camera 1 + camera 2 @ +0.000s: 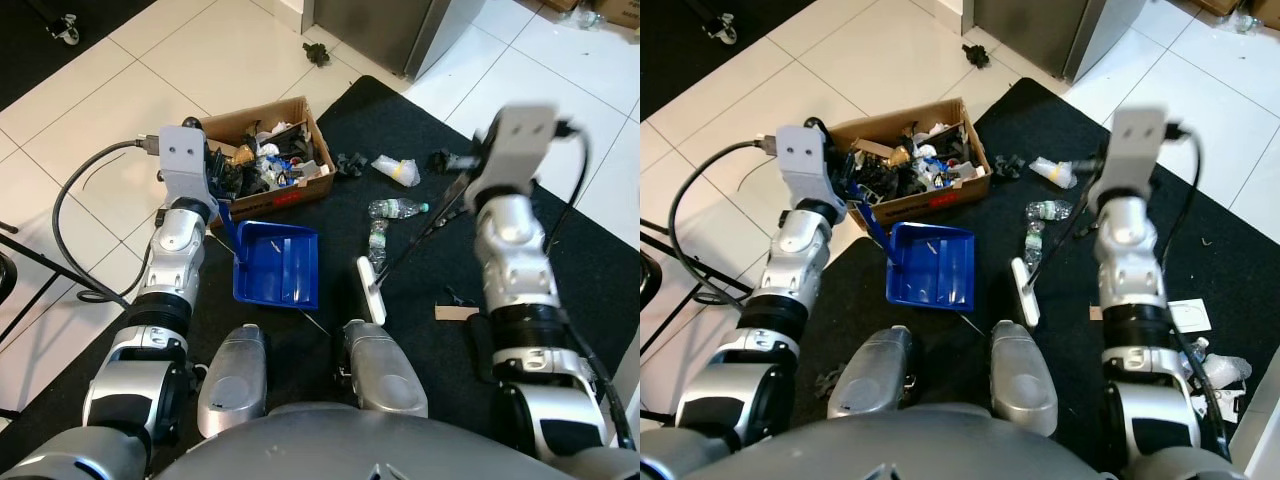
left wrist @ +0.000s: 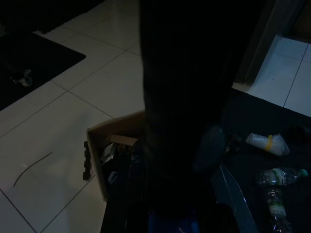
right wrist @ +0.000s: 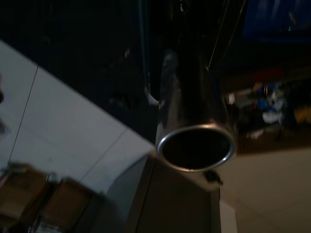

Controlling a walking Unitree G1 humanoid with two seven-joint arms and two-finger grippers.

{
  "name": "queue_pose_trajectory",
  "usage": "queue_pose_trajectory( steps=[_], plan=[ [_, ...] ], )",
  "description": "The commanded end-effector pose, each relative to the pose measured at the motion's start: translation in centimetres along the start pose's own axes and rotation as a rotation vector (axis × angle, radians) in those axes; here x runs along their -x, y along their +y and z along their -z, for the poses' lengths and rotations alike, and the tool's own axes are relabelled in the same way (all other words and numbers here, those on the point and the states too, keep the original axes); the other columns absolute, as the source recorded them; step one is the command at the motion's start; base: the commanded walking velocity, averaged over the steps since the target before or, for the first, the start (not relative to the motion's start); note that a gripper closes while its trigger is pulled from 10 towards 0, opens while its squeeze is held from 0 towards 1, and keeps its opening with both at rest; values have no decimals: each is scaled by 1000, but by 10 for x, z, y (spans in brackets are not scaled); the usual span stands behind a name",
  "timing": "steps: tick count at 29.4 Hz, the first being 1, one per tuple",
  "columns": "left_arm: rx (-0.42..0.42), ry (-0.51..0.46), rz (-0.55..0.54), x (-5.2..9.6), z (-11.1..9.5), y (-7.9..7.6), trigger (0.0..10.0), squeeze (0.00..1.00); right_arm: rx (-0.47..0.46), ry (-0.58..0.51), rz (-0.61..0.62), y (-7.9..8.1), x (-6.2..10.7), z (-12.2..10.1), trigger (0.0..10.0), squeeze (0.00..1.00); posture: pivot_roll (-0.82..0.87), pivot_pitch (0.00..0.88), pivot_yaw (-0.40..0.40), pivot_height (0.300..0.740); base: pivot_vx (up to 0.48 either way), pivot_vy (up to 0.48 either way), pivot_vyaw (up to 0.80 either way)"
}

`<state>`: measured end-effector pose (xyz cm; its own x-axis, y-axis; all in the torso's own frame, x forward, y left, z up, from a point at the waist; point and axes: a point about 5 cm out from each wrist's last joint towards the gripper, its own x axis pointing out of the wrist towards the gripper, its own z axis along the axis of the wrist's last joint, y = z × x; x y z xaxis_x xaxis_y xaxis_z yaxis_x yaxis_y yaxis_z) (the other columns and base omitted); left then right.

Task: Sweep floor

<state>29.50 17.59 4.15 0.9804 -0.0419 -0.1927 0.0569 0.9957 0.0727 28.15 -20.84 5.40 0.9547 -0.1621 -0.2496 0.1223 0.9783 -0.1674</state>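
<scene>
Here, dustpan [image 1: 277, 264] lies just beside box [image 1: 290, 192].

Grey cabinet [image 1: 385, 30] on white tiles; black cable [image 1: 75, 215] looping left.

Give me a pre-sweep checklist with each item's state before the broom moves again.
1. Dustpan flat on the mat, mouth toward the broom: ok.
2. Left gripper at the dustpan handle: ok; grasp cannot tell.
3. Broom head down on the mat beside the dustpan: ok.
4. Right gripper on the broom pole: blurred, cannot tell.
5. Bottles and bag not yet swept up: not ok.
6. Box full of trash: ok.
</scene>
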Motion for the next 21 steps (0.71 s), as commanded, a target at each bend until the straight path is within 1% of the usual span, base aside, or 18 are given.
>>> queue_pose_trajectory(
  steps=[1, 2, 3, 4, 6, 10, 12, 16, 18, 20, 21],
  plan=[
    [-15, -18, 12, 0, -4, -2, 10000, 0, -3, -29, 0, -1, 0, -3, 10000, 0, 79, 33, -36, 740, 0, 0, 0],
    [-15, -18, 12, 0, -4, -2, 10000, 0, -3, -29, 0, -1, 0, -3, 10000, 0, 79, 33, -36, 740, 0, 0, 0],
    [-19, -15, 17, 1, -3, -3, 10000, 0, 32, 6, -41, 1, 5, 7, 10000, 0, 79, 37, -36, 740, 0, 0, 0],
    [-19, -15, 17, 1, -3, -3, 10000, 0, 32, 6, -41, 1, 5, 7, 10000, 0, 79, 37, -36, 740, 0, 0, 0],
    [-23, -12, 21, 2, -2, -3, 10000, 0, 75, 33, -82, 2, 9, 13, 10000, 0, 74, 39, -32, 740, 0, 0, 0],
    [-28, -8, 26, 2, -1, -2, 10000, 0, 108, 56, -100, -3, 10, 17, 10000, 0, 72, 42, -31, 740, 0, 0, 0],
    [-32, -6, 28, 3, -1, -1, 10000, 0, 135, 66, -110, -7, 11, 19, 10000, 0, 70, 43, -30, 740, 0, 0, 0],
    [-38, -2, 32, 4, 0, -1, 10000, 0, 156, 77, -128, -11, 12, 20, 10000, 0, 70, 43, -30, 740, 0, 0, 0],
    [-46, 8, 40, 6, 3, -1, 10000, 0, 174, 91, -141, -15, 14, 21, 10000, 0, 66, 40, -31, 740, 0, 0, 0],
    [-49, 15, 46, 7, 6, -2, 10000, 0, 163, 88, -134, -17, 14, 20, 10000, 0, 65, 40, -32, 740, 0, 0, 0],
    [-55, 26, 52, 8, 9, -3, 10000, 0, 85, 51, -77, -20, 10, 12, 10000, 0, 64, 38, -30, 740, 0, 0, 0]
  ],
)
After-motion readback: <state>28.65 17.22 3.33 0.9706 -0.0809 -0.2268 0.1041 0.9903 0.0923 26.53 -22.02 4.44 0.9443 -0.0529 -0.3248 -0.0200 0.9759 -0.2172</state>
